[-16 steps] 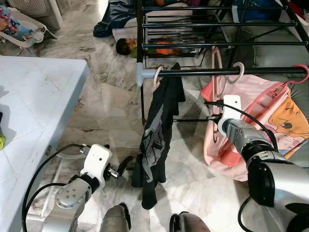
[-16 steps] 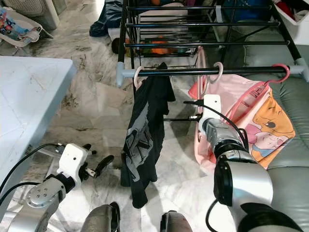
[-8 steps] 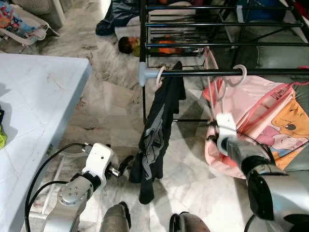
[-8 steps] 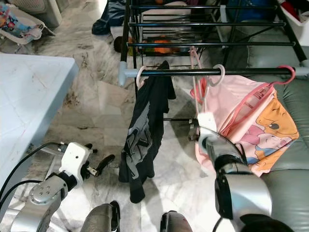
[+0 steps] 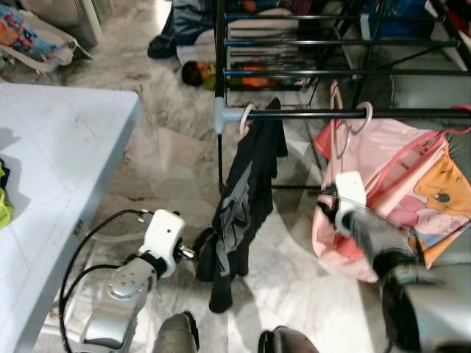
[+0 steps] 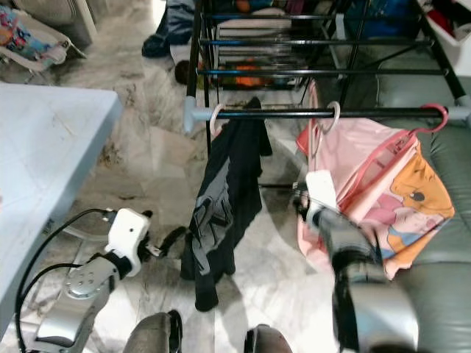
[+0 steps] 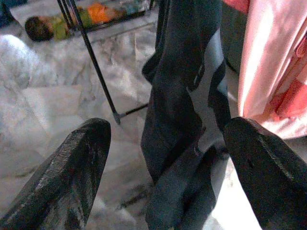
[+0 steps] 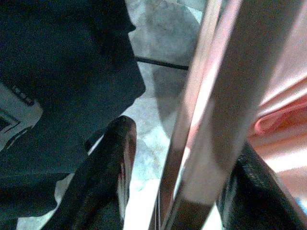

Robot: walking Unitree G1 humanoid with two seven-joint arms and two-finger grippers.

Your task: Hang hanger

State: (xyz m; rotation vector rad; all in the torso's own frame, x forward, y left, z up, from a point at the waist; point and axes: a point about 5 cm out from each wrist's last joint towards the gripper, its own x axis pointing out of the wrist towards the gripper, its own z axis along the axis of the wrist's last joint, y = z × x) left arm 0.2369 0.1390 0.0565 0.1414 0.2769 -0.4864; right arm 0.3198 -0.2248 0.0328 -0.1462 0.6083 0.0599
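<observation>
a home: marble floor (image 5: 169, 158), clothes drying rack (image 5: 331, 114) hung with laundry, grey sofa (image 6: 441, 272).

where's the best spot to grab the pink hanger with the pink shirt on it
Probably the pink hanger's bare neck just below the hook, coming from the robot's side of the rail. The pink shirt covers the arms lower down, and the neck stands clear and upright.

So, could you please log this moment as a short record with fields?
rail: black bar of the drying rack
on rail: dark garment, empty pink hanger, pink printed shirt
right gripper: open, fingers either side of the pink hanger's arm
left gripper: open, low, facing the dark garment
table: on robot's left
</observation>
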